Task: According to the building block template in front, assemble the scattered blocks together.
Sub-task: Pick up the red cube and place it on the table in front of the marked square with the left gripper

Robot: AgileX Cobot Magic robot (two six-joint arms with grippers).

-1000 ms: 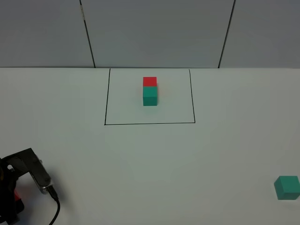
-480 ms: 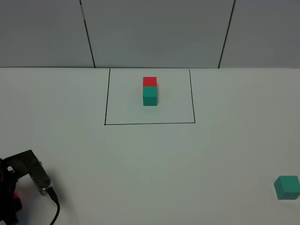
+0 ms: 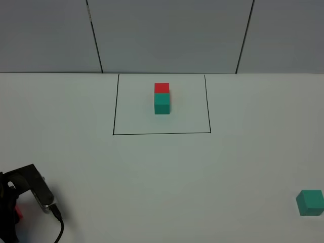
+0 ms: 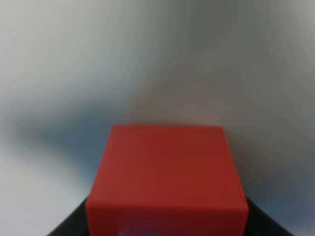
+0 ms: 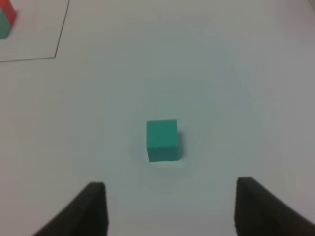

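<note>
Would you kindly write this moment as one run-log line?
left tool: shut on red block | right tool: open, apart from teal block | template: inside black outline

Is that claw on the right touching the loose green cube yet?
Apart. The right wrist view shows bare table between the right gripper, its fingers spread, and the teal cube.

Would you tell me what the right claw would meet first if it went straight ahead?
Most likely the loose teal cube, lying ahead of the right claw between its fingers; depth is unclear.
</note>
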